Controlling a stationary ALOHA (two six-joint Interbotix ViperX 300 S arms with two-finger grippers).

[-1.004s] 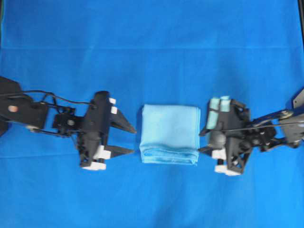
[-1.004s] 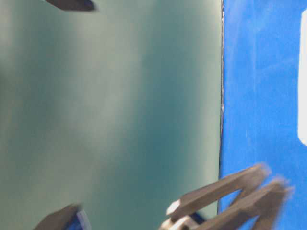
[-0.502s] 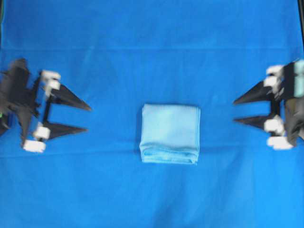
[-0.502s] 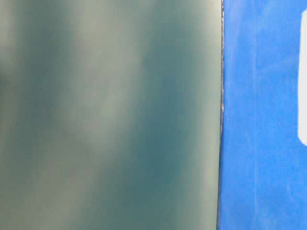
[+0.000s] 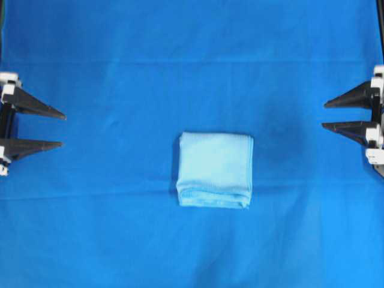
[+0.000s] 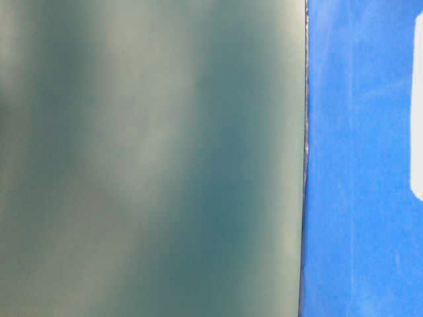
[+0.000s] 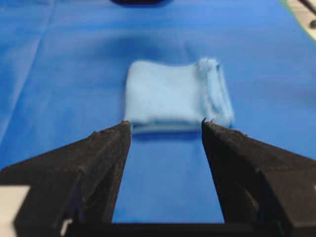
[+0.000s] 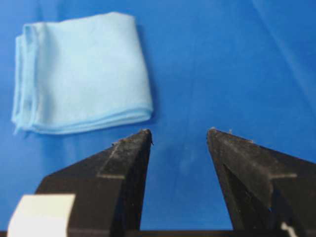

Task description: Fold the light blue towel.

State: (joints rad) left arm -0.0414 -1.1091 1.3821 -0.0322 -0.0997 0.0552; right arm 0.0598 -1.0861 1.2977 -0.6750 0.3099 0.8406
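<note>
Black jaws stand apart and empty on the left gripper [image 5: 60, 128] and right gripper [image 5: 324, 115], well clear of the light blue towel [image 5: 215, 170], folded mid-surface [image 5: 120, 240]; best to leave its layered edges undisturbed.

Soft woven light blue towel [image 5: 215, 170], matt table covering [image 5: 120, 228], seemingly cloth

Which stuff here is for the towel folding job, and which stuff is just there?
For the job:
- light blue towel, folded, lying in the middle
- left claw, open, holding nothing
- right claw, open, holding nothing

Just there:
- dark blue table covering under everything
- grey-green surface beside the covering
</note>
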